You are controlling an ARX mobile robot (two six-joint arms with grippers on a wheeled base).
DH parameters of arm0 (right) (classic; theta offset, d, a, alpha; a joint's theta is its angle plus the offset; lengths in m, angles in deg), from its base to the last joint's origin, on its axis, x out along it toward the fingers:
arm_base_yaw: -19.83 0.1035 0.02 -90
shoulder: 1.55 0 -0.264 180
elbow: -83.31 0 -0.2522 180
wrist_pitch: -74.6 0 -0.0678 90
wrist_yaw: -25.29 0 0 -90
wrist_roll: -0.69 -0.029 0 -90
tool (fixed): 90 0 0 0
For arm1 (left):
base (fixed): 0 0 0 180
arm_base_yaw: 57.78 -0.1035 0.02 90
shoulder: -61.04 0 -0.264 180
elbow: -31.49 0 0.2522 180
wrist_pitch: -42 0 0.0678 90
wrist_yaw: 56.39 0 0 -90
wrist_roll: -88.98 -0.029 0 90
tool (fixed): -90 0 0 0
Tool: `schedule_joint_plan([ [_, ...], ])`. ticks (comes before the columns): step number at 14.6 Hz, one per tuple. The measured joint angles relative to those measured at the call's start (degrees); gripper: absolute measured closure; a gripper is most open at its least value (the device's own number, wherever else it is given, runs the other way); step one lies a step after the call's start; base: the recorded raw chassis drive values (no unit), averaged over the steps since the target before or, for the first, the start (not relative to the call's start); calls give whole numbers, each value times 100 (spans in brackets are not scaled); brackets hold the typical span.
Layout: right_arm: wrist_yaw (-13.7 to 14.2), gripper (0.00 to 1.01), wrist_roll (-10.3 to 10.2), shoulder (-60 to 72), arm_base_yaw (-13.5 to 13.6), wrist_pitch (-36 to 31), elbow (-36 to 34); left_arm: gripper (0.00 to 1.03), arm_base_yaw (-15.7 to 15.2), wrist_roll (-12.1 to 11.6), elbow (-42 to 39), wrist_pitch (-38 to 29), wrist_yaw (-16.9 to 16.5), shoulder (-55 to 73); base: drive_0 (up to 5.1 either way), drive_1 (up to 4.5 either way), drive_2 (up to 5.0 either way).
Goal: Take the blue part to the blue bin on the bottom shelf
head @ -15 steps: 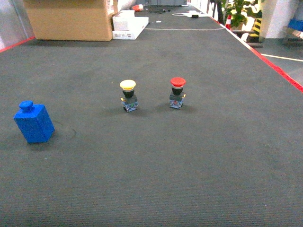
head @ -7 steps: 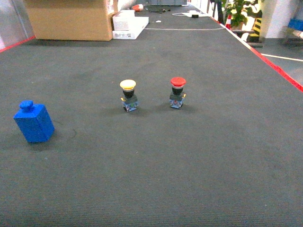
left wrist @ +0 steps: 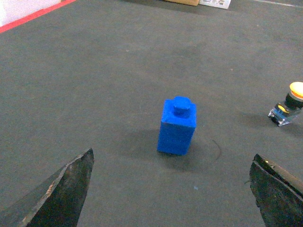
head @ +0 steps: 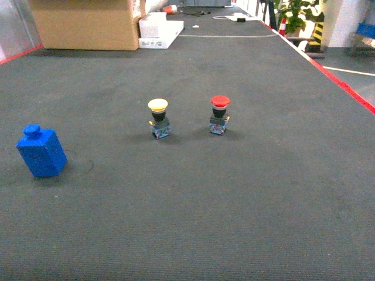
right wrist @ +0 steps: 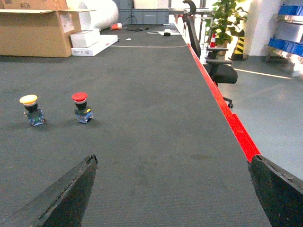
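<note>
A wide dark grey mat (head: pixel 246 193) covers the work surface, edged by a red border strip (right wrist: pixel 222 101) on its right side. A brown cardboard box (head: pixel 85 23) stands at the far left end of the mat, with flat white boxes (head: pixel 161 32) just beside it on the right. Beyond the border strip, an office chair (right wrist: pixel 215 66) and a potted plant (right wrist: pixel 227 19) stand on the floor.

The blue part (head: pixel 41 152), a block with a round stud on top, stands upright on the mat, well to the left of the yellow push-button (head: pixel 159 117) and slightly nearer the camera. In the left wrist view the blue part (left wrist: pixel 177 125) lies ahead of the left gripper (left wrist: pixel 173 189), between its two dark fingertips (left wrist: pixel 66 189) but apart from both; the jaws stand wide apart and hold nothing.

The red push-button (head: pixel 220 114) stands just right of the yellow push-button, both upright. The right gripper (right wrist: pixel 173 189) is likewise spread wide and unladen, its fingertips (right wrist: pixel 71 194) framing bare mat, with the yellow push-button well ahead to its left.
</note>
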Motion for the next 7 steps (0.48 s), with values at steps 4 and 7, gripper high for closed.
schedule_joint_plan([
  [4, 0, 3, 0, 0, 0, 0, 0, 5, -28, -63, 1329, -247, -190, 2719, 0, 0, 0],
  [7, 0, 3, 0, 0, 0, -2, 0, 5, -94, -240, 2253, -140, -166, 3683, 0, 0, 0],
])
